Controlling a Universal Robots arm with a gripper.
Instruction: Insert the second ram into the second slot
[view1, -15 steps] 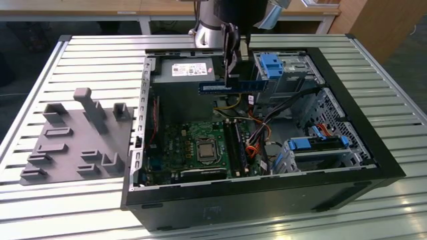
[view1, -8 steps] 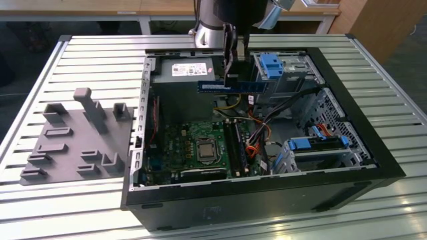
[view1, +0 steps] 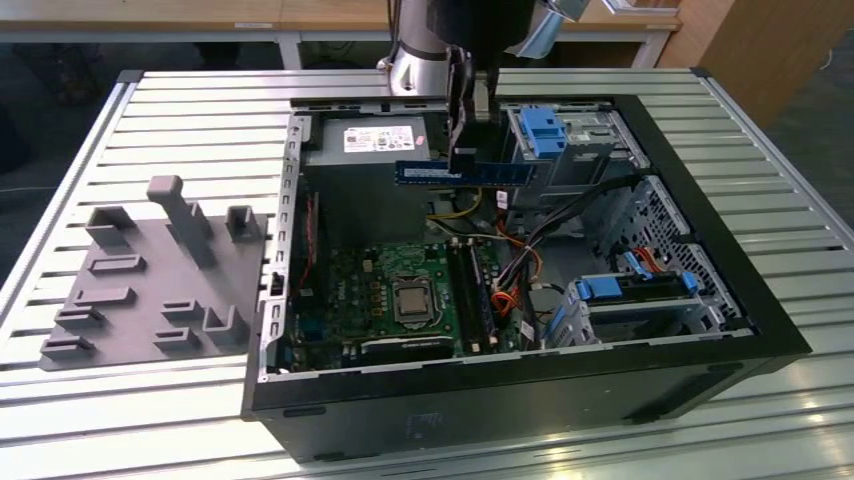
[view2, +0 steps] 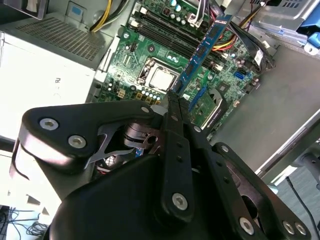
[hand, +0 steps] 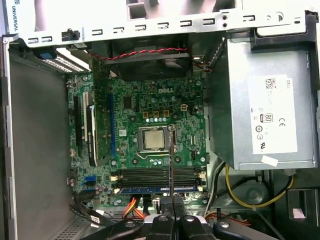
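Observation:
My gripper (view1: 465, 160) is shut on the second ram (view1: 463, 172), a thin blue stick with a pale label. It hangs level over the open computer case, well above the motherboard (view1: 387, 300). In the second wrist view the stick (view2: 202, 52) runs out from the gripper (view2: 175, 97) over the board. In the first wrist view it shows edge-on (hand: 171, 160) above the memory slots (hand: 155, 175). Another blue stick (hand: 155, 190) sits in the slot at the edge of that row. The slots (view1: 474, 292) lie beside the processor socket (view1: 407, 297).
The black case (view1: 534, 400) lies open on a slatted metal table. Inside are a grey power supply (view1: 380, 145), blue drive-bay clips (view1: 541, 130), a second blue clip (view1: 627, 288), and loose cables (view1: 514, 275). A grey holder fixture (view1: 147, 290) stands on the exterior view's left.

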